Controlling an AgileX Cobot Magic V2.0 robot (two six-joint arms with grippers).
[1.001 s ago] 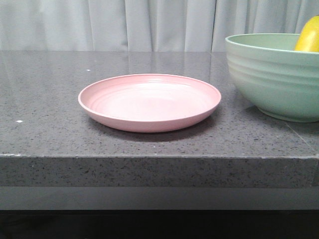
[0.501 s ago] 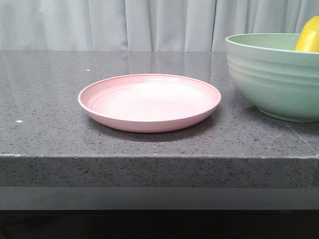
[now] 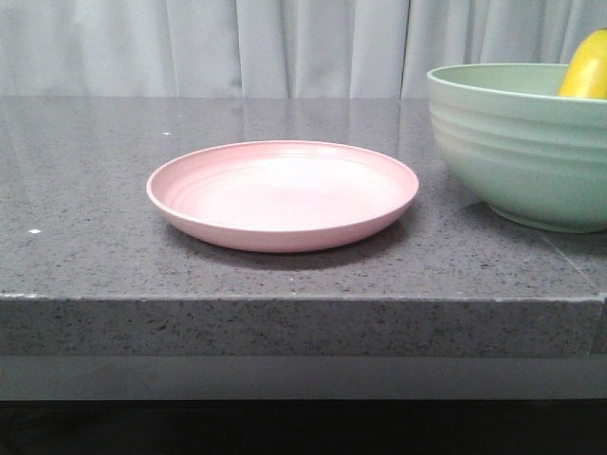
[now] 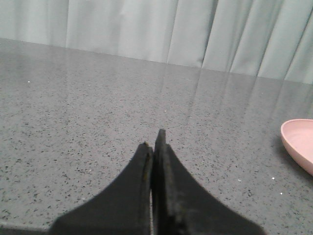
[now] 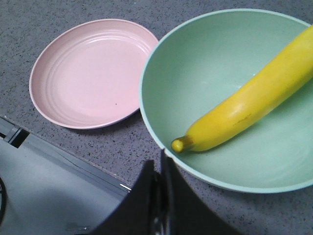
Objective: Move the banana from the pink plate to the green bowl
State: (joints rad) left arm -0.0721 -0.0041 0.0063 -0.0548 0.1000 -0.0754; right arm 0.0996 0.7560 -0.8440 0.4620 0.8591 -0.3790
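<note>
The front view shows a speckled grey stone worktop [image 3: 95, 209] with a pale curtain [image 3: 285, 47] behind it. A shallow pink plate [image 3: 283, 194] sits near the middle with nothing on it. At the right edge stands a tall, ridged green bowl [image 3: 517, 147], partly cut off by the frame, close beside the plate without touching it. Only a yellow tip of the banana [image 3: 586, 66] pokes above the bowl's rim here, and neither arm appears in this view.

The right wrist view, looking down from above, fills in what the front view hides. Most of the inside of the green bowl [image 5: 210, 73] is visible, and the banana [image 5: 249, 103] lies slanted inside it, its stem end low against the near wall and its other end rising past the rim out of frame. The pink plate [image 5: 90, 71] lies just beside the bowl. The right pincer [image 5: 160, 191] hangs above the bowl's near rim and the worktop edge, its two dark fingers pressed together, holding nothing and touching nothing.

The left wrist view shows bare worktop [image 4: 73, 122] running to the curtain, with only a sliver of the pink plate [image 4: 299, 142] at one side. The left pincer [image 4: 152, 176] is pressed together too, empty, pointing level across the worktop.
</note>
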